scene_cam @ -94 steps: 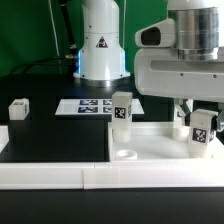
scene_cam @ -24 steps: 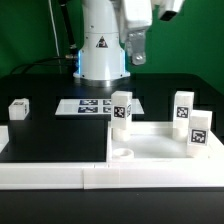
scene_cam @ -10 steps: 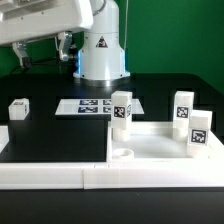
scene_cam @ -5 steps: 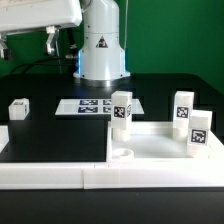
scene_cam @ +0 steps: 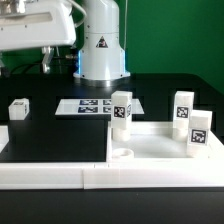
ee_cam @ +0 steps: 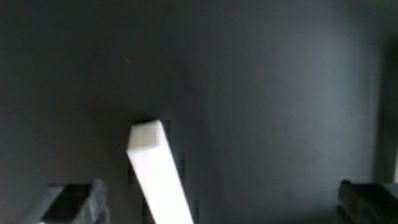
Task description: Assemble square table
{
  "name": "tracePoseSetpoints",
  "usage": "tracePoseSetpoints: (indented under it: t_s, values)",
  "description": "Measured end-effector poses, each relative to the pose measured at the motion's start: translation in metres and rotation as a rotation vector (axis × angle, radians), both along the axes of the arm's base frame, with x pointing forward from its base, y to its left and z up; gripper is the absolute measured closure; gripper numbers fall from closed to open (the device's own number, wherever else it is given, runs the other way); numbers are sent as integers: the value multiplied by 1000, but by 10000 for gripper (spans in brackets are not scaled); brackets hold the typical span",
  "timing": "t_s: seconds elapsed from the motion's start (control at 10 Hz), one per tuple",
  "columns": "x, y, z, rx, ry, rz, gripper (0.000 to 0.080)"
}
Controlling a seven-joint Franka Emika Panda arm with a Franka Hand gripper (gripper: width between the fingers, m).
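The white square tabletop [scene_cam: 155,146] lies flat at the front of the exterior view's right, with a round corner socket [scene_cam: 125,154] showing. One tagged leg [scene_cam: 121,110] stands by its back left corner. Two tagged legs [scene_cam: 183,108] [scene_cam: 200,133] stand on its right side. A fourth leg [scene_cam: 18,108] lies far off at the exterior view's left. My gripper [scene_cam: 28,62] hangs high at the upper left, above that leg, open and empty. In the wrist view the gripper [ee_cam: 221,205] has its dark fingers [ee_cam: 71,203] wide apart with nothing between them.
The marker board [scene_cam: 95,105] lies flat in front of the robot base [scene_cam: 100,45]. The long low white border rail [scene_cam: 60,177] runs along the front edge. In the wrist view a white bar [ee_cam: 157,170] crosses the dark table, likely an end of that rail.
The arm left the two legs standing at the right, swung across to the upper left and has come down a little in the last second. No part has moved since.
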State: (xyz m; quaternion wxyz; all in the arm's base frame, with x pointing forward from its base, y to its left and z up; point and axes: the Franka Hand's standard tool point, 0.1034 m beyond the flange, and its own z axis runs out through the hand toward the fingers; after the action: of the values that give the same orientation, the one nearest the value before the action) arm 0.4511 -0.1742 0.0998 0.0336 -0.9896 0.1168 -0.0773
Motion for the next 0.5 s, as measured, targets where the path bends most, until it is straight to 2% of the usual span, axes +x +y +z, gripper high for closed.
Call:
tracePoseSetpoints:
  t_s: [0.1,0.2,0.3,0.4,0.5]
  values:
    - [-6,-2,-18,20,91,25,151]
    - [-16,-12,-38,20,174,49,151]
    - [-27,-22,-51,51,273,49,151]
    - [-31,-27,-52,74,336,69,151]
    - [-35,-25,-54,71,374,89,151]
